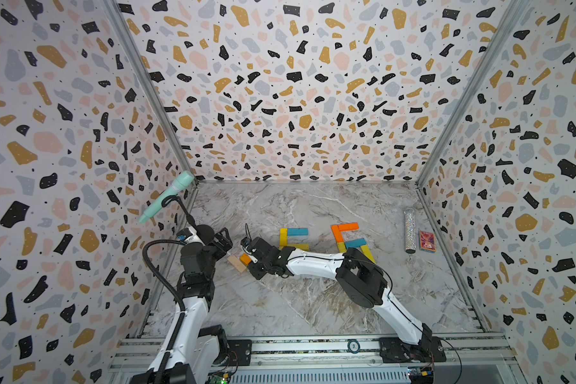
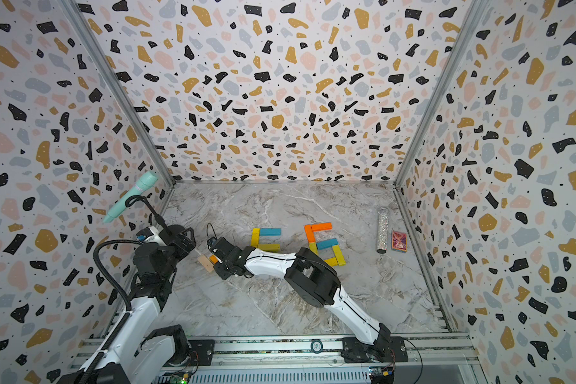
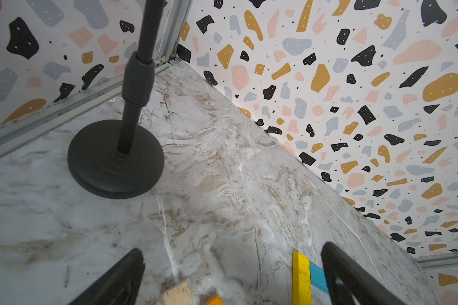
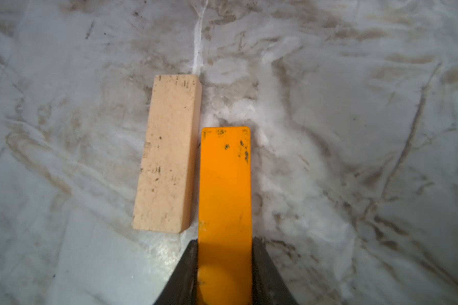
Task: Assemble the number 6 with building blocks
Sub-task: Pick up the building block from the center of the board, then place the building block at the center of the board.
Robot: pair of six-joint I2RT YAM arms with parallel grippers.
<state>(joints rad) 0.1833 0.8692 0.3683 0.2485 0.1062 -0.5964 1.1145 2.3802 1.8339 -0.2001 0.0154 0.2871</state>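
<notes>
My right gripper [image 4: 224, 243] is shut on an orange building block [image 4: 224, 184], its fingers pressed against the block's two long sides, low over the marble table. In both top views this block [image 1: 245, 258] lies at the left middle of the table. A pale bare-wood block [image 4: 167, 155] lies flat right beside it. Farther back, yellow and blue blocks [image 1: 283, 236] form one group, and orange, blue and yellow blocks [image 1: 336, 234] form another to its right. My left gripper [image 3: 233, 264] is open with nothing between its fingers, just left of the pale block [image 1: 236, 264].
A black microphone stand base [image 3: 115, 158] sits in the far left corner, holding a mint microphone [image 1: 167, 196]. A glittery tube [image 1: 410, 230] and a small red patterned box [image 1: 427, 241] lie at the right wall. Terrazzo walls close in three sides.
</notes>
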